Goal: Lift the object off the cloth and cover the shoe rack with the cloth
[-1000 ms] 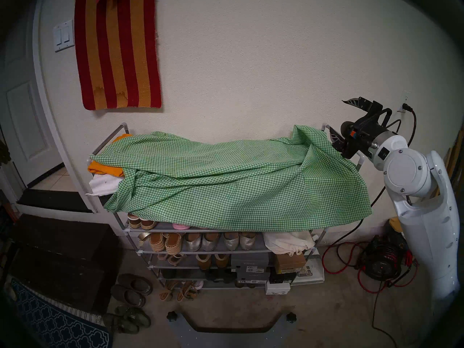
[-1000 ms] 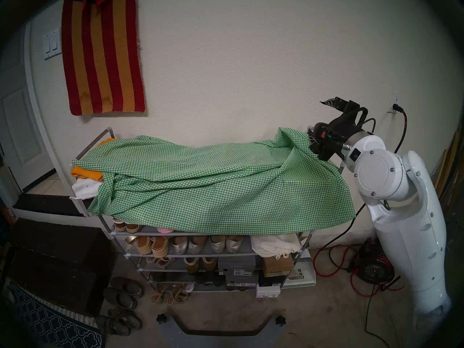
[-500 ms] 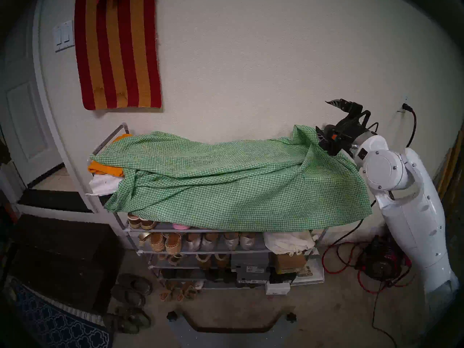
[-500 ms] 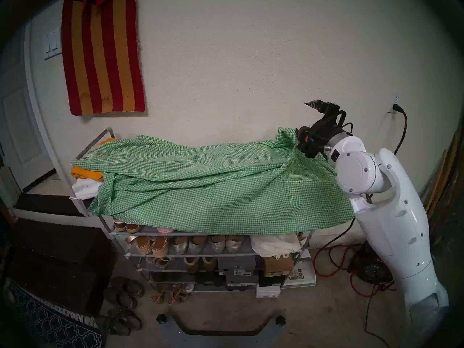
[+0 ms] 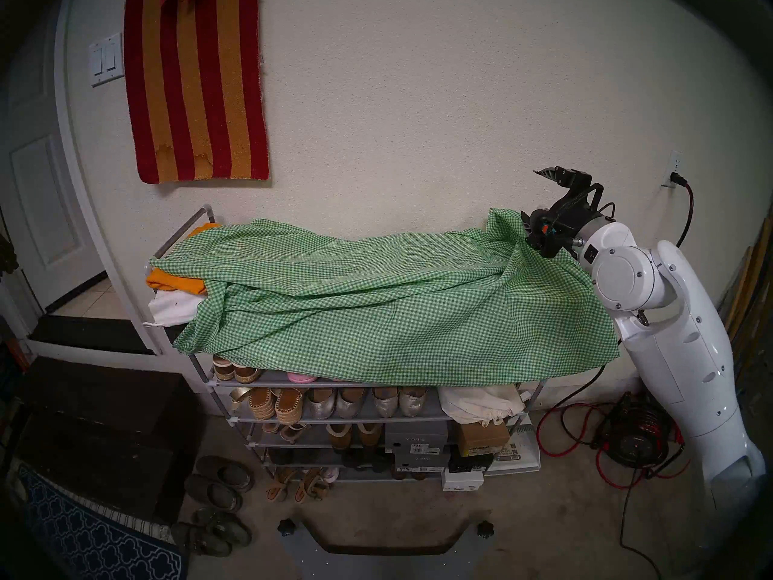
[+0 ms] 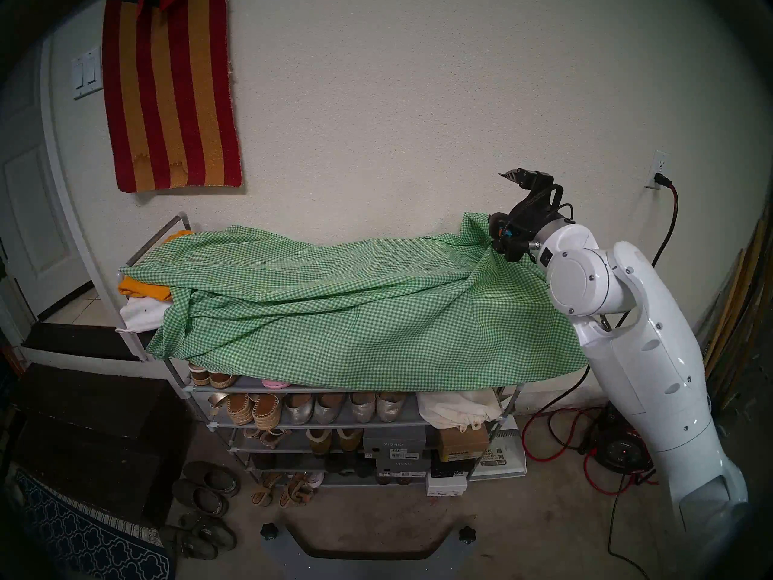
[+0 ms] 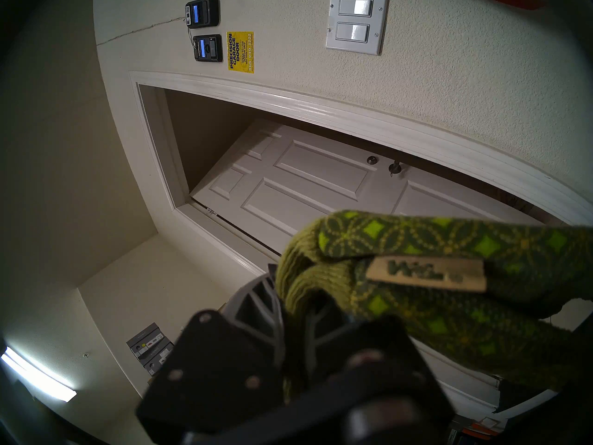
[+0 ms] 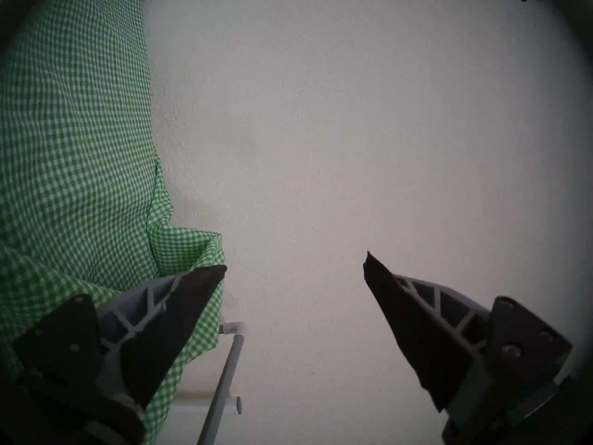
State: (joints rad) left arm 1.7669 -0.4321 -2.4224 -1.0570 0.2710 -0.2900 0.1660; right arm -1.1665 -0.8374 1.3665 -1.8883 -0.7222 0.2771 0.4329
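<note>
The green-and-white checked cloth (image 5: 376,307) lies rumpled over the top tier of the grey shoe rack (image 5: 180,236) and hangs over its front edge. One corner of it stands up at the back right. My right gripper (image 5: 533,200) is open at that corner. One finger is against the cloth's (image 8: 73,145) raised edge and the other is up by the wall, with nothing between them (image 8: 294,262). My left gripper (image 7: 288,312) shows only in the left wrist view, shut on the olive-green patterned gloves (image 7: 449,274), held up in front of a white door.
Orange folded fabric (image 5: 175,282) and white fabric (image 5: 171,307) lie uncovered at the rack's left end. Shoes and boxes fill the lower tiers. A dark brown chest (image 5: 104,432) and loose shoes (image 5: 217,483) are at the left. A red cable reel (image 5: 636,437) sits at the right.
My right arm has moved left, bringing the open gripper from beside the rack up against the cloth's raised back right corner. The cloth has not moved.
</note>
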